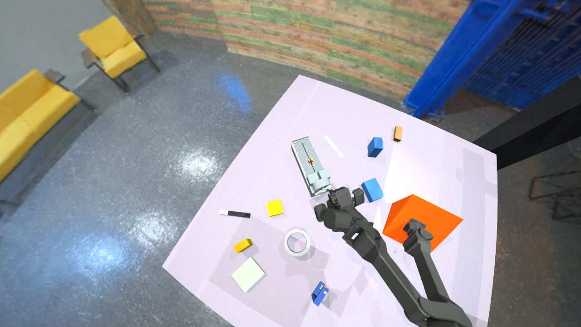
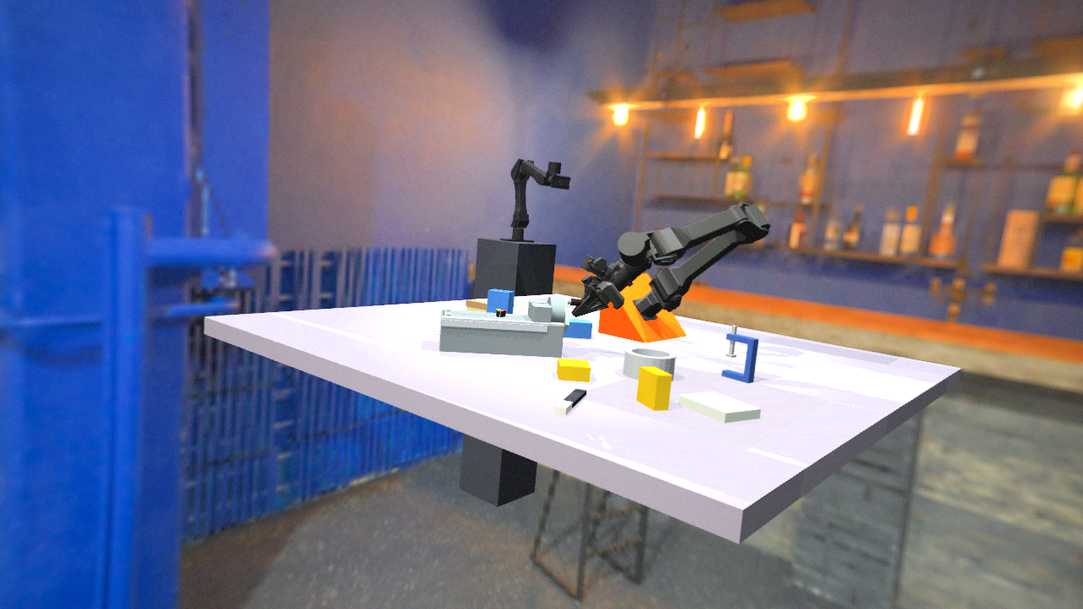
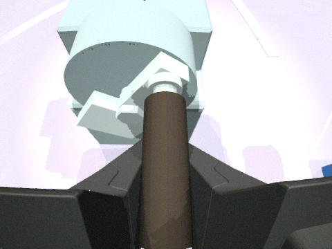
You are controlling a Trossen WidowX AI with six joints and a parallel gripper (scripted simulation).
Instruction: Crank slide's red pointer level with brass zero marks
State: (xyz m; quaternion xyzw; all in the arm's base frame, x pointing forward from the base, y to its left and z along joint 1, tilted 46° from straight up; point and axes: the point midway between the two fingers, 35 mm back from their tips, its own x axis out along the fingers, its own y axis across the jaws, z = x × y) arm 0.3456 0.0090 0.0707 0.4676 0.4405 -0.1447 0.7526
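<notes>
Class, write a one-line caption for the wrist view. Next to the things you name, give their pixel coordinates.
The claw (image 3: 160, 146) grips the brown handle (image 3: 165, 152) of the crank (image 3: 142, 84).

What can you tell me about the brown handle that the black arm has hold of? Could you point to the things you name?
The brown handle (image 3: 165, 155) is a smooth, plain round rod, perhaps wood or plastic. A pale metal-looking collar (image 3: 164, 83) joins its far end to the angled crank arm (image 3: 138, 84), in front of the machine's round grey-green housing (image 3: 131, 31) (image 1: 321, 182). The gripper (image 3: 160, 146) is shut on it, one dark finger pressed to each side. Its near end runs out of the wrist view.
</notes>
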